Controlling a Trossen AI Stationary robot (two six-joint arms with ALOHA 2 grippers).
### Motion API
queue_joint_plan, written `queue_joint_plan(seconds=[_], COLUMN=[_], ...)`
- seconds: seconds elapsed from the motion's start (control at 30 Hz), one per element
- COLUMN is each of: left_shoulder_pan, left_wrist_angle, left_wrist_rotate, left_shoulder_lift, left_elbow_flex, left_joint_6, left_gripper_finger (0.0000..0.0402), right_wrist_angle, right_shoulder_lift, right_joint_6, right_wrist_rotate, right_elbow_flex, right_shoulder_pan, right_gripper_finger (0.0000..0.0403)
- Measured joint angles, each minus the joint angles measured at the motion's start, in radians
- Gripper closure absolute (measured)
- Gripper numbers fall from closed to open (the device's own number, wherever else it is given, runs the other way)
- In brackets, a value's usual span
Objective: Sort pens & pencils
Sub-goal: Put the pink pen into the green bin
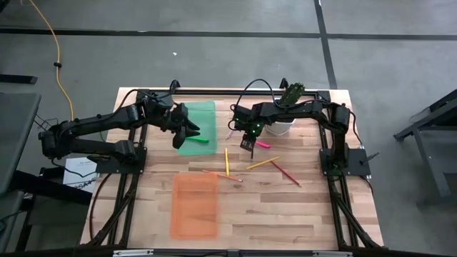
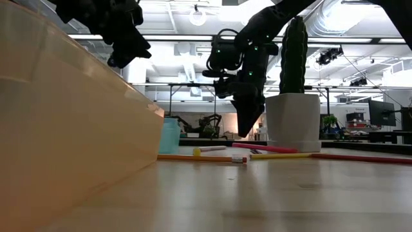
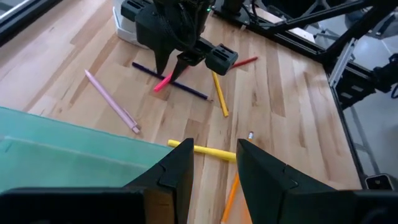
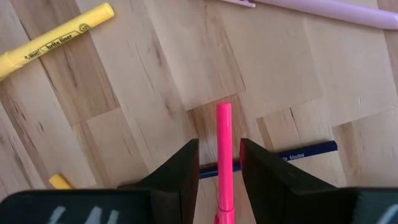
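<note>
The right gripper point(image 4: 219, 163) is hung narrowly parted straddling the pink pen point(image 4: 223, 149) on the table, apparently for grasping; the left gripper point(image 3: 214, 163) is held parted, empty, over the green tray point(image 1: 196, 127).

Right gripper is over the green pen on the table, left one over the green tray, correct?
Wrong colour: the pen between the right gripper's open fingers is magenta, per the right wrist view. The green pen lies in the green tray, under the left gripper.
</note>
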Motion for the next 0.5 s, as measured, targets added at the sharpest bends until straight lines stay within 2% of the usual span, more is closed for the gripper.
queue_joint_plan(seconds=[0.2, 0.5], left_shoulder_pan=[0.000, 0.000], left_wrist_angle=[0.000, 0.000], left_wrist_rotate=[0.000, 0.000], left_shoulder_lift=[0.000, 0.000], left_elbow_flex=[0.000, 0.000], left_joint_6=[-0.062, -0.074], left_gripper_finger=[0.0291, 0.0291], right_wrist_angle=[0.000, 0.000], right_shoulder_lift=[0.000, 0.000], right_joint_6=[-0.003, -0.010], right_wrist_rotate=[0.000, 0.000], right_elbow_flex=[0.000, 0.000], right_shoulder_pan=[0.000, 0.000], right_gripper_finger=[0.0295, 0.0295])
